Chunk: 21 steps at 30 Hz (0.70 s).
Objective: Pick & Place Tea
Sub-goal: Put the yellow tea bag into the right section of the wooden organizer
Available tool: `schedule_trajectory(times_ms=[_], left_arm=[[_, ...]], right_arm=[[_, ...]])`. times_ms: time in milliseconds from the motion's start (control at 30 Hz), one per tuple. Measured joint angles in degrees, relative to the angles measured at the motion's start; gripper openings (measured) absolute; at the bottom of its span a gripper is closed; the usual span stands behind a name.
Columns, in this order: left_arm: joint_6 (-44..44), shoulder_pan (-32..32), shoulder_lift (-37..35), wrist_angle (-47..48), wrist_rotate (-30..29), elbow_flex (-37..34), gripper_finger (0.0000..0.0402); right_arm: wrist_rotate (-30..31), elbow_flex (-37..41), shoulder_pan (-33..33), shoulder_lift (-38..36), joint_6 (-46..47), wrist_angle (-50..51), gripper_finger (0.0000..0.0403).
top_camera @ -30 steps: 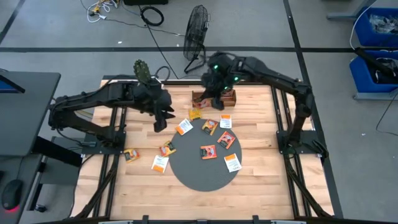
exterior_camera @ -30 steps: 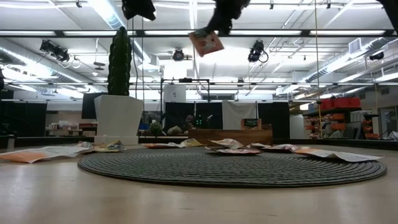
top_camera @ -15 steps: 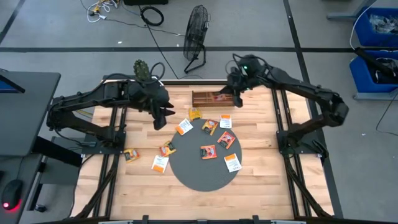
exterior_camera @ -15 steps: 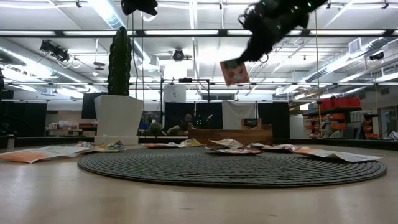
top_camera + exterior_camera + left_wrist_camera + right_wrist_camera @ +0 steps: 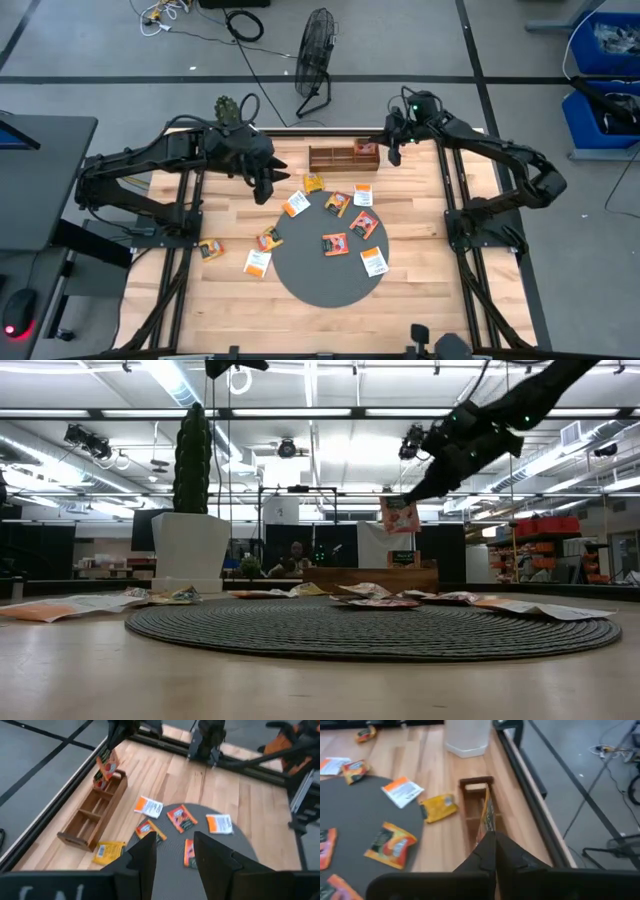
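Wooden tray (image 5: 343, 157) lies at the bench's (image 5: 420, 290) far edge, behind the round mat (image 5: 325, 275). Several tea sachets (image 5: 334, 244) lie on the mat; others (image 5: 258, 263) on the bench left of it. Right hand (image 5: 389, 155) holds one sachet (image 5: 399, 516) above the tray's right end.

Pale striped wood worktop (image 5: 410, 300), dark grey round mat (image 5: 325, 275), brown tray (image 5: 335, 158). Sachets (image 5: 334, 244) orange, red-orange, or white with orange marks; one yellow (image 5: 314, 183). White pot (image 5: 190, 550), green cactus (image 5: 193, 460).
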State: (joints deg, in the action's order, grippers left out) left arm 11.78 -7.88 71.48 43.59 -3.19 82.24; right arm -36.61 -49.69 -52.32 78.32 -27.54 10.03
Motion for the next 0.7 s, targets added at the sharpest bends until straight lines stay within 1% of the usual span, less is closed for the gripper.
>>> schedule_trajectory(times_ms=[167,300,467,700], left_arm=[[1.08,0.00,0.04,-1.48,0.00,0.00,0.0135],[1.06,0.02,0.50,-3.83,-0.01,-0.07,0.0135],[1.10,0.02,0.62,-6.03,0.01,-0.07,0.0135],[1.41,0.02,0.63,-6.27,-0.01,-0.07,0.0135]], right_arm=[[-2.56,3.19,-2.95,1.65,-2.23,-3.57,0.0000],[-2.51,3.89,-3.16,5.40,-3.78,-6.70,0.0000],[-2.00,3.87,-3.44,9.71,-2.96,-11.38,0.0000],[-2.00,3.86,-4.29,12.79,-2.39,-11.89,0.0000]])
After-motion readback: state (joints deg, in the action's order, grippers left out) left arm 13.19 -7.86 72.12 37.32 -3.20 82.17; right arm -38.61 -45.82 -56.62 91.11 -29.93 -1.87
